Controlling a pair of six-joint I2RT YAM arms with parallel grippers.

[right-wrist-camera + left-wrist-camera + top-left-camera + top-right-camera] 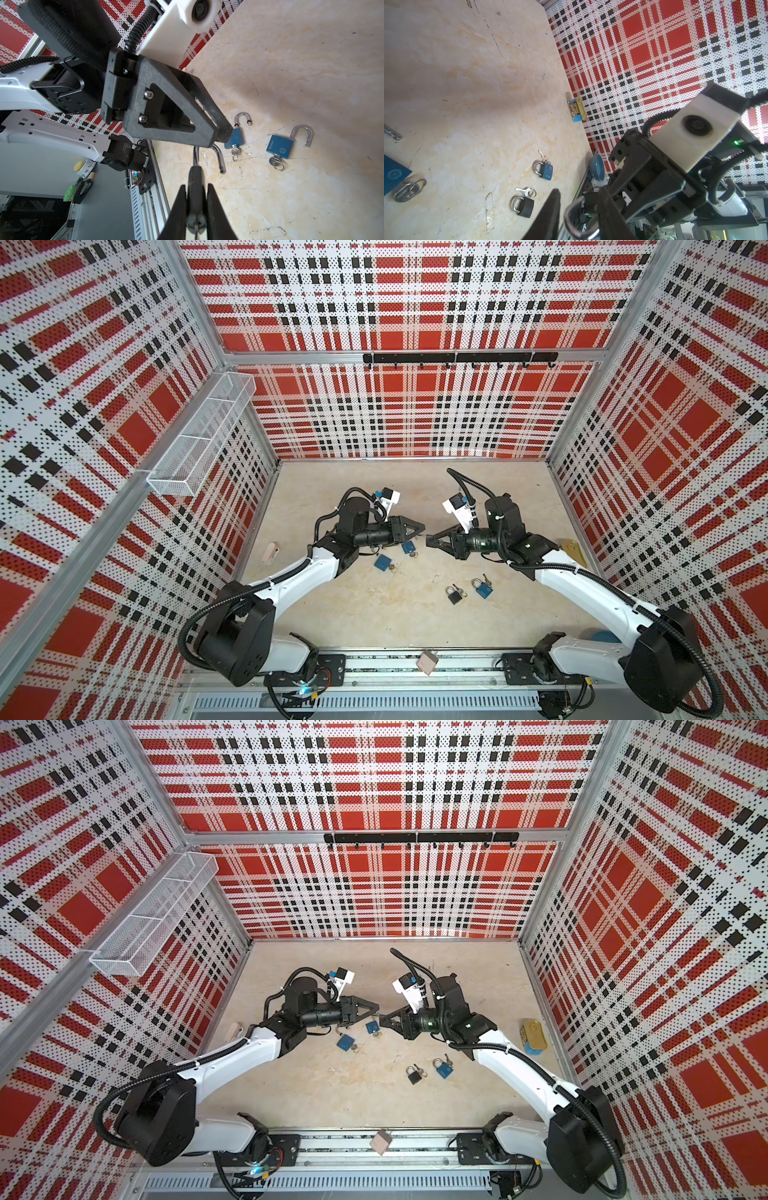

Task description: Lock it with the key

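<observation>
bench: pale and scuffed, with plaid walls on three sides.
arms: left arm and right arm reach in from the near rail and meet tip to tip over the middle.
right jaws: clamped on the body of the held lock, clear of the bench.
left jaws: apart, one either side of the shackle; one finger stands off the steel.
held lock: black, shackle open with its free end bare; I cannot tell whether a key is in it.
can: by the right wall.
bowl: blue, at the near right edge.
open locks: two blue, keys in, on the bench beneath the left jaws.
shut locks: one blue and one black, just beside each other, a key by each.
</observation>
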